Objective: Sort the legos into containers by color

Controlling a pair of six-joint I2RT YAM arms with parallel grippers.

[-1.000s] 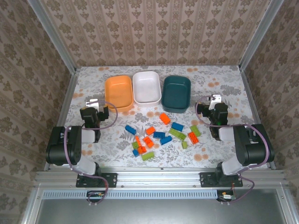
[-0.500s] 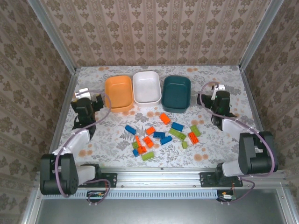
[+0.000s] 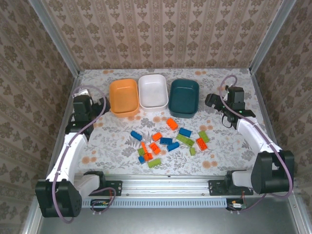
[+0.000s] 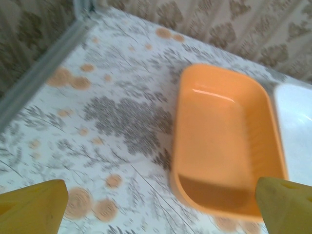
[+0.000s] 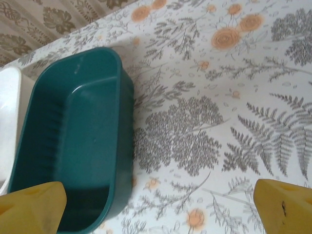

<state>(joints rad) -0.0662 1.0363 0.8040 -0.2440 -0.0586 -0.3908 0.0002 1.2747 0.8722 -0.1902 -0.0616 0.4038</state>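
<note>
Legos [image 3: 166, 141]: loose pile of blue, orange and lime bricks on the table [image 3: 229, 146], near-centre, in front of the tubs, none inside a tub
Containers: three in a row on the far side, all empty
Orange tub [image 3: 124, 96]: left of the row, close beside the white tub [image 3: 153, 91]
Teal tub [image 3: 184, 97]: right end of the row
Left gripper [image 3: 91, 107]: jaws wide apart, holding nothing, just left of the orange tub; yellow fingertips [image 4: 34, 207] frame the tub's near end in the wrist view
Right gripper [image 3: 214, 102]: jaws wide apart, empty, just right of the teal tub, well apart from the legos
</note>
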